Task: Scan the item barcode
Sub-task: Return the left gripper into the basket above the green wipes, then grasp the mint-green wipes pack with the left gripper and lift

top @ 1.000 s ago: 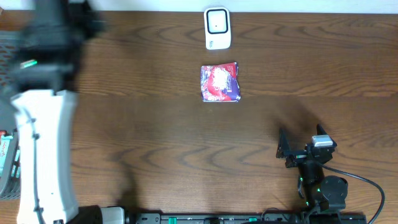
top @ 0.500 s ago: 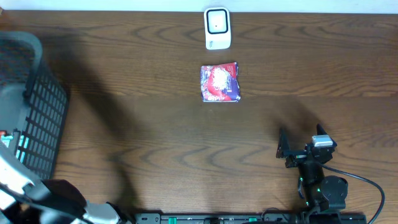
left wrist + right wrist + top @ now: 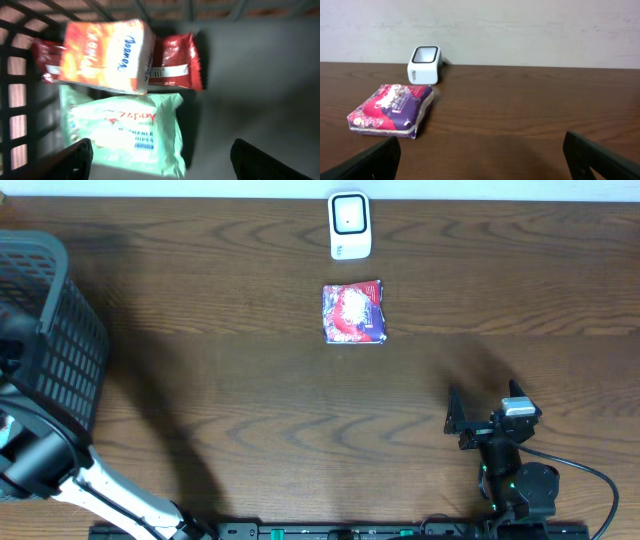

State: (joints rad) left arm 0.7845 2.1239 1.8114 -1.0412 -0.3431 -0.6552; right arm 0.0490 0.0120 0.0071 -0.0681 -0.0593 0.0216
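Overhead: a purple packet [image 3: 353, 312] lies on the worktop [image 3: 200, 380] just before the scanner [image 3: 350, 225], handy for its window. The right fingers [image 3: 454, 415] wait nearby, apart. A basket [image 3: 75, 350] stands at the left edge.

Left wrist: the left fingers [image 3: 75, 160], apart, hang over wipes [image 3: 125, 130] in the basket, probably to pick them.

Right wrist: packet and scanner lie ahead, untouched.

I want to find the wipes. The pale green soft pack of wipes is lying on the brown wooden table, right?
Not quite. The pale green soft pack of wipes is lying inside the dark plastic mesh basket, not on the brown wooden table. The left wrist view shows it.
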